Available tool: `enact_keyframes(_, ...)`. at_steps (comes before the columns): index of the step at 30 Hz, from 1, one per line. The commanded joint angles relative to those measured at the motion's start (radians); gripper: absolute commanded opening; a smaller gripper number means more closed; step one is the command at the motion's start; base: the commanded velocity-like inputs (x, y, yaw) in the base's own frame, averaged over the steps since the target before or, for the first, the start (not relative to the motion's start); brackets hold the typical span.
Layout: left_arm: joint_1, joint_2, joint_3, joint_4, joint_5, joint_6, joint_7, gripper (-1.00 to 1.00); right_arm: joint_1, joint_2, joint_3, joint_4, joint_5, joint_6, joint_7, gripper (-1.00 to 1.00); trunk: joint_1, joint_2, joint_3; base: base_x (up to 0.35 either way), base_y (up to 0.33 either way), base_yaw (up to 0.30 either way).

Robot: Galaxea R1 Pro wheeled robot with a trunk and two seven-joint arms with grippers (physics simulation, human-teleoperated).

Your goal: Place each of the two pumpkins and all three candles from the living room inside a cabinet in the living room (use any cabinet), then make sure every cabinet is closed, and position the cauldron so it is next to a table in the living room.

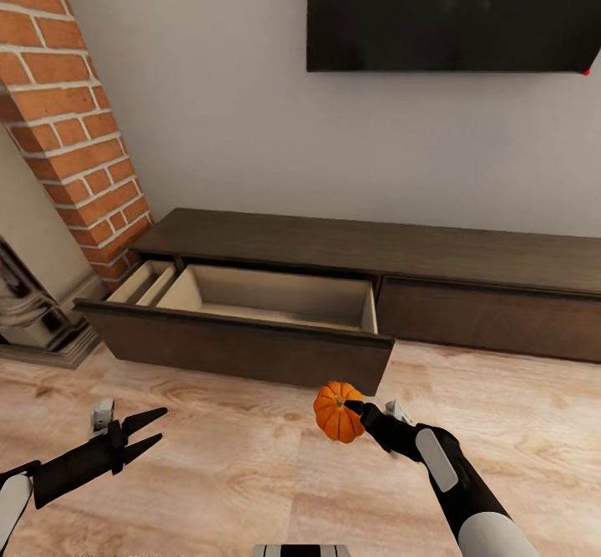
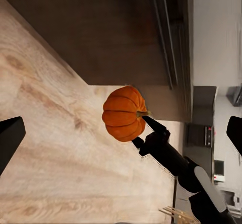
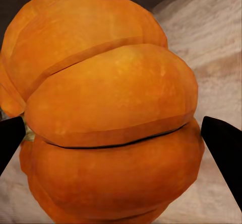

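Pumpkin (image 1: 338, 412) clamped in our right gripper (image 1: 357, 413), held above the floor just before the cabinet's (image 1: 351, 248) open drawer (image 1: 250, 323); stem points upward beside the gripper. Our left gripper (image 1: 143, 432) hangs with fingers apart, holding nothing.

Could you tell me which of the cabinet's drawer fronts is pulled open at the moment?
The left drawer of the cabinet, nearest the brick column, is open, showing its pale interior. The drawer front to its right sits flush and closed.

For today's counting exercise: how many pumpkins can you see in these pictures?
1. The pumpkin is held in the right gripper, above the wooden floor in front of the open drawer. Part of the drawer's inside is hidden, so another could lie there.
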Motion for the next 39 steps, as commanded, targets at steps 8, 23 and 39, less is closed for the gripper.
enact_keyframes(8, 0.0, 0.002, 0.0, 0.0, 0.0, 0.0, 0.0, 1.0, 0.0, 0.0, 0.003, 0.0, -0.002, 0.0, -0.002, -1.0, -0.004, 0.002, 0.034, -0.002, 0.0, 0.28)
enact_keyframes(23, 0.0, 0.004, 0.0, 0.0, -0.001, 0.0, 0.0, 1.0, 0.0, 0.0, 0.025, 0.0, 0.0, -0.001, -0.003, -1.0, -0.01, 0.005, 0.092, 0.0, 0.0, 0.26)
enact_keyframes(39, 0.0, 0.004, 0.0, 0.002, 0.003, 0.0, -0.001, 1.0, 0.0, 0.003, 0.025, -0.001, -0.001, -0.005, -0.003, -1.0, -0.049, 0.075, 0.127, 0.0, 0.0, 0.099)
